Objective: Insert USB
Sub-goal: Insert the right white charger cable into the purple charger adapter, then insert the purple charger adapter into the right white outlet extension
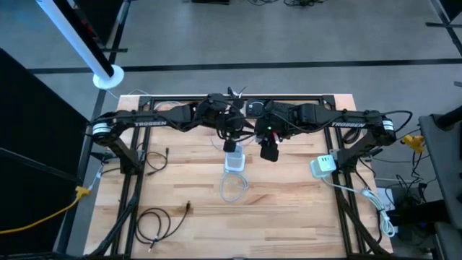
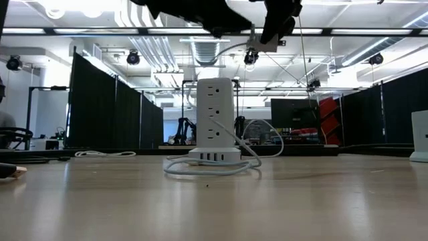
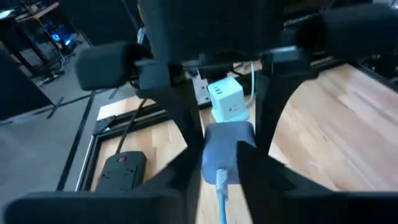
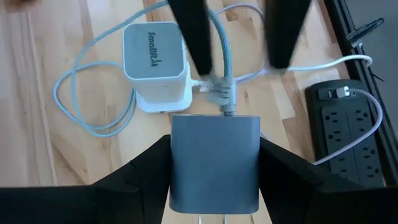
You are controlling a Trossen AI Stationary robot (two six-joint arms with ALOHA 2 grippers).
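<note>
A grey charger block [image 4: 214, 163] is clasped between the fingers of the right gripper [image 1: 269, 152], held in the air above the middle of the wooden table [image 1: 289, 217]. A pale braided USB cable [image 4: 221, 56] is seen plugged into the block's end face. The left gripper [image 4: 236, 37] is placed at this cable, its fingers [image 4: 193, 37] parted on either side of it; whether the cable is touched cannot be told. Just below and beside the block, a white power tower [image 1: 234, 160] stands upright on the table, its own white cord [image 1: 232, 188] looped around its base. A white power cube [image 1: 324, 165] lies near the table's right edge.
</note>
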